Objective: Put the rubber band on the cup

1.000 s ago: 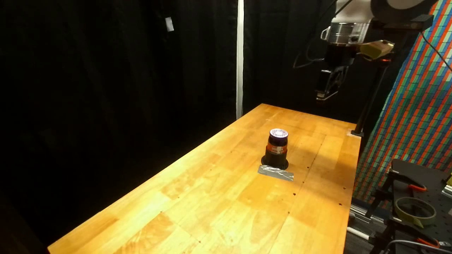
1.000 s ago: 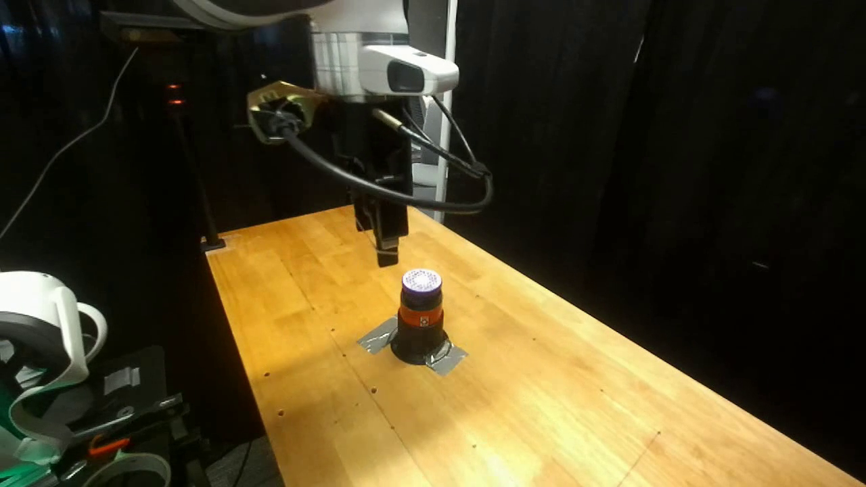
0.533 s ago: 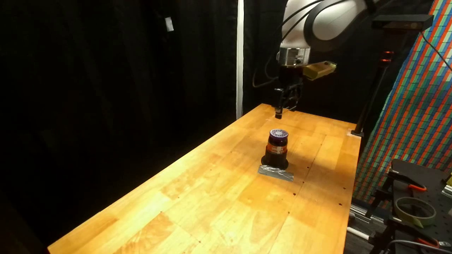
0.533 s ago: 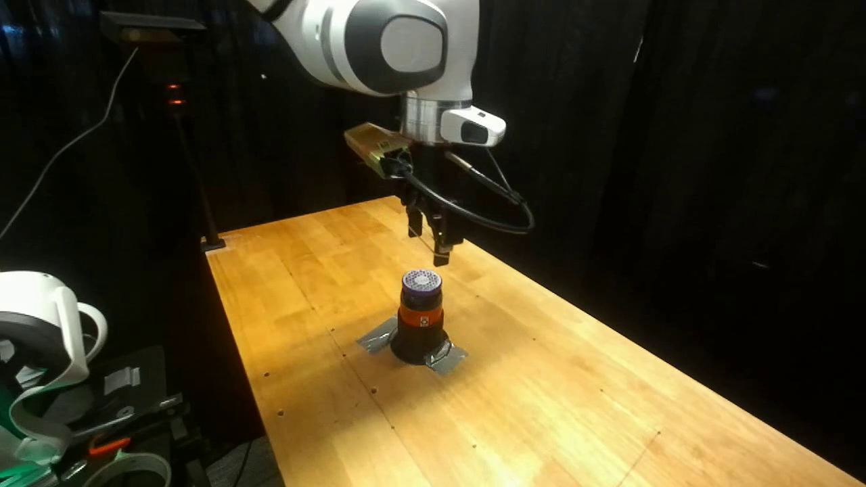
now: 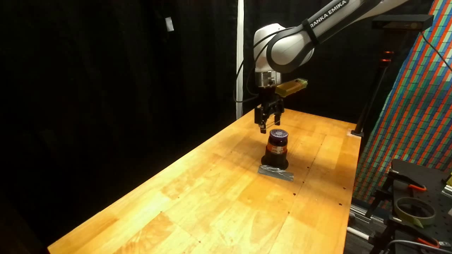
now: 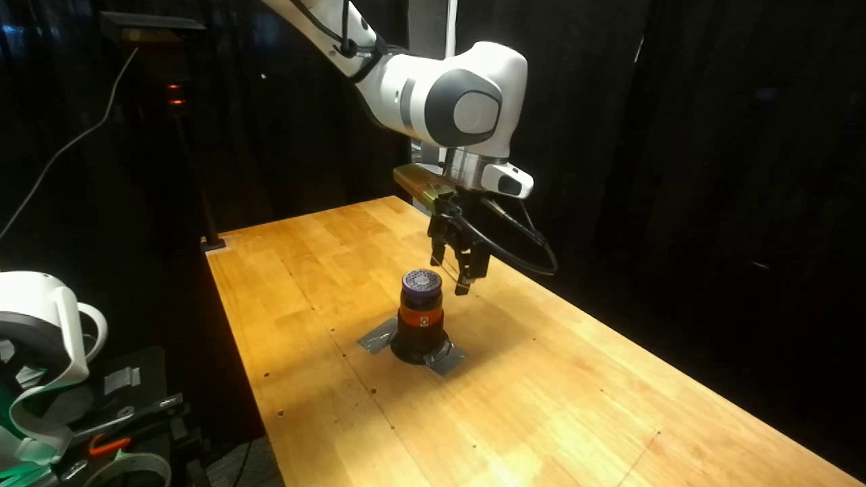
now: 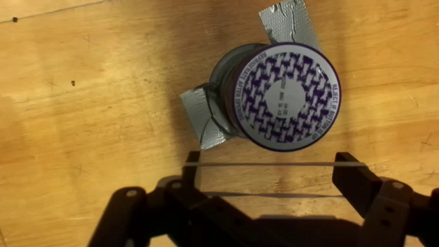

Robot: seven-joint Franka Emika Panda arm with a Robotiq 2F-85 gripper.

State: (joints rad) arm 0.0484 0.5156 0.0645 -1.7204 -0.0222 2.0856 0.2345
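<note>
I view the scene remotely and record, in an exterior view, grey tape (image 5: 276, 173) on the bench (image 5: 212, 211), touching the base of the cup (image 5: 277, 150). The cup stands upright between the two long edges. Just beyond it, offset toward the left-hand long edge, I have the end effector (image 5: 270, 127) above the bench, jaws wide apart. The rubber band (image 7: 274, 164) is stretched around both, apart from the cup. At the far right corner I note a dark post (image 5: 363, 121).

The site presents as a robotics lab: in an exterior view, robot arm (image 5: 291, 49) upper right, black curtain (image 5: 120, 91) left.
</note>
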